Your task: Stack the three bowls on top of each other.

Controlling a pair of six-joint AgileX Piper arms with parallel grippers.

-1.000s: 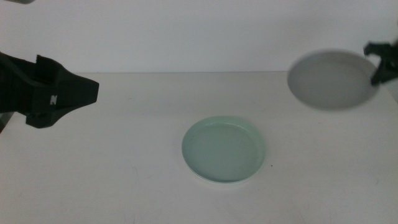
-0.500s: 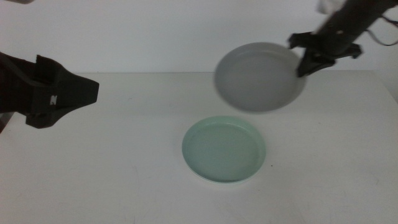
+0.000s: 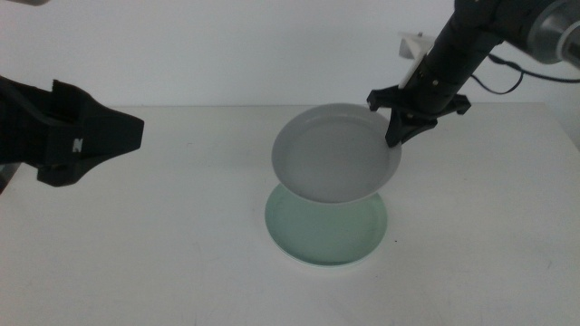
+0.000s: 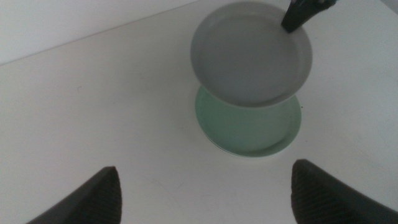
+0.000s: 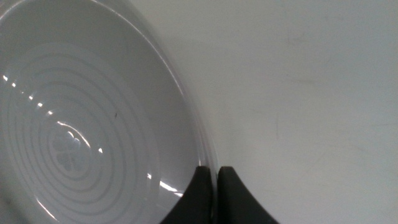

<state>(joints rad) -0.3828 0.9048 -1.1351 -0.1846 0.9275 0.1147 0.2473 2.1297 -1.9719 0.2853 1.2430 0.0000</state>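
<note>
The grey bowl (image 3: 337,152) is held in the air, tilted, just above the mint green bowl (image 3: 326,226), which lies empty on the table (image 3: 181,235). Its far rim is pinched by the right gripper (image 3: 399,122), jaws pressed onto the edge. No stacking is judged complete; the white bowl is not seen. The left gripper (image 4: 205,193) is kept spread, well apart, holding nothing.

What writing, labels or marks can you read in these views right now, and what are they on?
"N": a single white mark on the dark casing of the left arm, at the left of the middle view; it could be a logo rather than a letter.
Nothing readable on the grey bowl, the green bowl or the table.
</note>
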